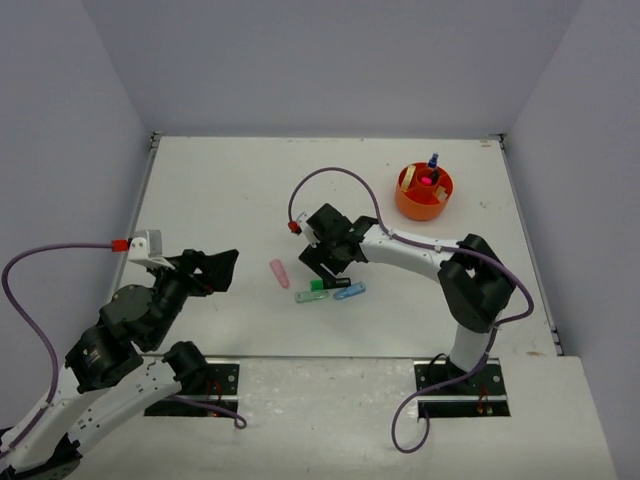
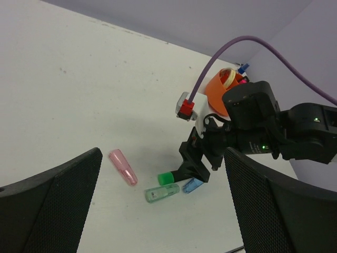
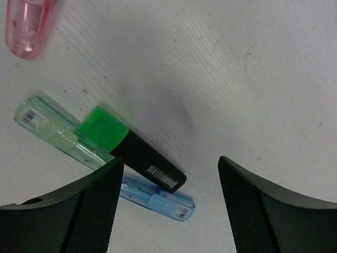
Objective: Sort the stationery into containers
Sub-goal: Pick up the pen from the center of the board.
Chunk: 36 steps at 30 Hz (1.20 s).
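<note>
**Green highlighter** (image 3: 131, 150): black barrel with a barcode label and a squared, glossy green cap. It lies flat on the desk (image 1: 220, 190), which is matt white and faintly ribbed. Your right pincer (image 3: 169, 161) hangs just above it, jaws apart, with its black mesh-textured pads (image 3: 274, 211) either side of the barrel's black end (no contact can be made out).

**Pale green clip** (image 3: 52, 132): clear oblong plastic, touching the highlighter beside the cap.

**Blue clip** (image 3: 158, 197): same shape, translucent, just beside the barrel, on the same side as the green clip.

**Pink piece** (image 3: 26, 26): translucent, tapered, with a rounded tip, lying apart from the group.

**Orange tub** (image 1: 420, 205): round, smooth plastic, at the desk's far right and well apart from the group. Pink, blue and beige pieces are inside.

**Your left pincer** (image 2: 162, 153): jaws wide apart, holding nothing.
</note>
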Tool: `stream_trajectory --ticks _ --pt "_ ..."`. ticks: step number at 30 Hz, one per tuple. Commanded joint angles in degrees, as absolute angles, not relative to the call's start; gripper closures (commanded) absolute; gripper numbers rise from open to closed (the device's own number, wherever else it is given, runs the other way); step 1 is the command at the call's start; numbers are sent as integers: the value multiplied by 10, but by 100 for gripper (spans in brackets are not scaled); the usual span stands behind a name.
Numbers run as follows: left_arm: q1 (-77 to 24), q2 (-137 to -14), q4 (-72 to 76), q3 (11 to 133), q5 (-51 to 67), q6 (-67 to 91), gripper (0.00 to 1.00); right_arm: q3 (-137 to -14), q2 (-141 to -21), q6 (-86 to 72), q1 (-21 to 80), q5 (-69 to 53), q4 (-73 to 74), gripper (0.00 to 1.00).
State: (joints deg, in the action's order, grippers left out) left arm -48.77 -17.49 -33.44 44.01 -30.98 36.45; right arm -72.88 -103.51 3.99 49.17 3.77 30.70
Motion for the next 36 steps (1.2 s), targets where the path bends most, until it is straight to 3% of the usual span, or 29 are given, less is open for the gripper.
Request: stream_trajectory --ticks 1,19,33,36 --pt "-487 -170 -356 431 -315 357 0 -737 -1040 82 485 2 346 26" --pt "-487 -188 -345 423 -290 342 0 -736 -1105 62 471 43 352 29" --pt "-487 -192 -340 420 -284 343 0 -731 -1111 35 438 47 343 46" --pt "-487 -194 -340 420 -282 344 0 -725 -1105 36 439 46 334 41"
